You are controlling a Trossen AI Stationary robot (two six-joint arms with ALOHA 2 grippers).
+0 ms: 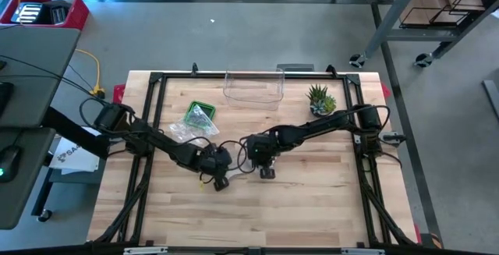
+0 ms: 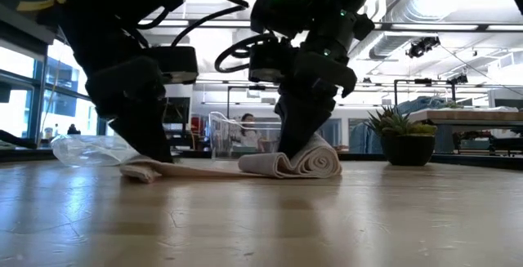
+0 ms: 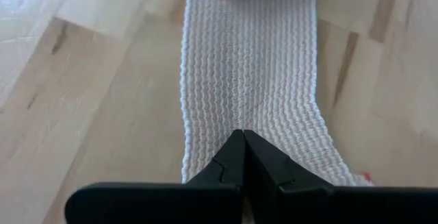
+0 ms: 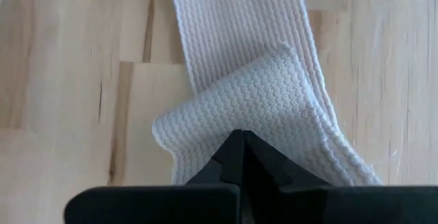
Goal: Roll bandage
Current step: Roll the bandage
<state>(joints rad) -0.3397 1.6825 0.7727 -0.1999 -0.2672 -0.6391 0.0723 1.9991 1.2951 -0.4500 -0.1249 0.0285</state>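
Woven off-white bandage lies flat on the table near its middle, its long axis running between the two grippers, roughly left to right across the table. One end is coiled into a loose roll (several turns, by the low view) under the right gripper; the free end points toward the left gripper, which presses down on the strip with its jaws closed tip to tip. The right jaws are likewise closed together, sitting against the coil; whether they pinch a layer of cloth or merely push on it, I cannot tell. The main risk, as I judge it, is the slack coil springing open or skewing sideways if the right gripper lets up, since the turns look loose and slightly off-square to the strip. The left end could also slide if pulled harder than the jaws pin it, bunching the strip. A plastic bag lies close to the left arm.
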